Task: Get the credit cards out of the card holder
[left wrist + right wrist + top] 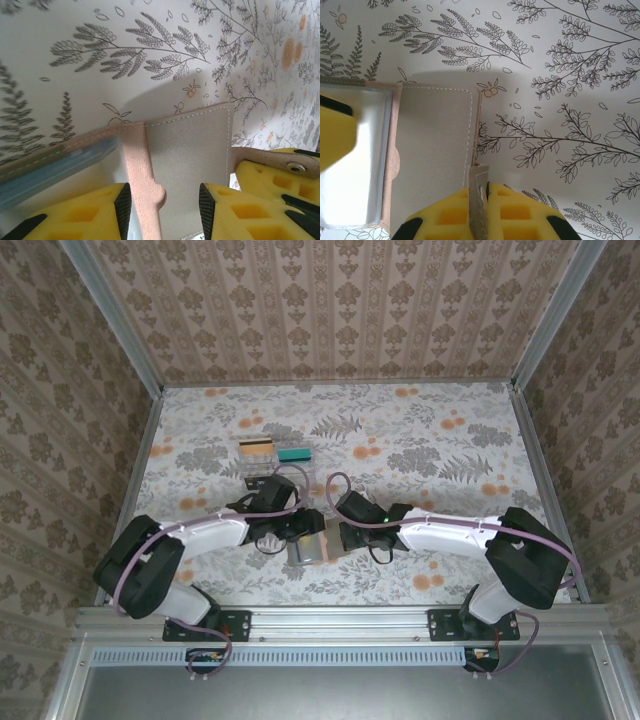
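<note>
Pinches card holder (pixel 305 552) side tab (pixel 479 182) in right tool (pixel 479 200), clenched; straddles grey panel (pixel 190 150) with left tool (pixel 164 197), released, near bench's (pixel 450 440) near edge.

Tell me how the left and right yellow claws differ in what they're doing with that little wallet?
The right gripper is pinched shut on the thin side tab of the card holder. The left gripper has its jaws apart, straddling one of the card holder's panels. The right gripper reaches in from the card holder's right, the left gripper from its left. Both have yellow fingers and sit low over the patterned table.
</note>
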Controlling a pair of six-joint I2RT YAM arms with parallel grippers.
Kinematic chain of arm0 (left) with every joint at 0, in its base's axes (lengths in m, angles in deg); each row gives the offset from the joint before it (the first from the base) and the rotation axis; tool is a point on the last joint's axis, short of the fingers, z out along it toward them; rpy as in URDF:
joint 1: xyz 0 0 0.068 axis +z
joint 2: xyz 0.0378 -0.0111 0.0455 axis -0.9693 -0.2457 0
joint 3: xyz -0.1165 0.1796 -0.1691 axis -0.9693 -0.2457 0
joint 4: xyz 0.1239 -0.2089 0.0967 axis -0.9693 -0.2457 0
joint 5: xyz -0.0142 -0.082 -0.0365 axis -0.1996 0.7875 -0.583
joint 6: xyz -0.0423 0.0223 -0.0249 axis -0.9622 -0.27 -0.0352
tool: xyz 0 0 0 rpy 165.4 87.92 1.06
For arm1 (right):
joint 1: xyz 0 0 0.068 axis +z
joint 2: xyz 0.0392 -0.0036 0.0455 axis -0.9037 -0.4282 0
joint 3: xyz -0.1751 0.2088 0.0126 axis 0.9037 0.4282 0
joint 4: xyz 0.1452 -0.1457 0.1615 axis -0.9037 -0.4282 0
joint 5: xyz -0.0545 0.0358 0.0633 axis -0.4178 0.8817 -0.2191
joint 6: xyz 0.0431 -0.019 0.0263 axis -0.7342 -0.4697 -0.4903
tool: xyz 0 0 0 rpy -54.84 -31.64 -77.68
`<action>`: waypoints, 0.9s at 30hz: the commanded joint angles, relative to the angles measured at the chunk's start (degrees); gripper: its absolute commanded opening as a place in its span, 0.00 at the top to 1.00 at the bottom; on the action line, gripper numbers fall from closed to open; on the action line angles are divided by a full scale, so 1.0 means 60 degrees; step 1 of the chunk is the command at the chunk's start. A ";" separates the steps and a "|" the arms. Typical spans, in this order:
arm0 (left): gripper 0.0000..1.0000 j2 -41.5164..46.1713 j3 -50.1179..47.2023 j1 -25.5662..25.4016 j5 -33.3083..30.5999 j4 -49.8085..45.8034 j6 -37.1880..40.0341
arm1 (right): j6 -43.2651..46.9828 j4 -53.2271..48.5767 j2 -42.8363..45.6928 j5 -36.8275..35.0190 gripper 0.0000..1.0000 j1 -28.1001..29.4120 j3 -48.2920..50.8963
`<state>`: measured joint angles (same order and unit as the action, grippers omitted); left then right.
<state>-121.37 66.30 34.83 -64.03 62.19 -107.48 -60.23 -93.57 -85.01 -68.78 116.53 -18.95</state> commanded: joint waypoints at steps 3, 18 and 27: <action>0.56 0.1345 0.0076 -0.0030 -0.1512 -0.1971 0.0263 | -0.0192 0.0051 0.0198 -0.0117 0.98 -0.0060 0.0247; 0.57 0.1339 -0.0753 -0.0037 -0.1295 -0.1707 -0.0045 | -0.0197 0.0103 0.0034 0.0057 1.00 -0.0051 0.0117; 0.57 0.1051 -0.0791 -0.0060 -0.1024 -0.1208 -0.0074 | -0.0200 0.0108 0.0092 0.0059 1.00 -0.0040 0.0161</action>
<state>-114.47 61.78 34.83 -71.44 53.53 -107.52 -60.43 -93.09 -84.98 -68.76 116.53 -18.14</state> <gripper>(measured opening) 0.433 0.058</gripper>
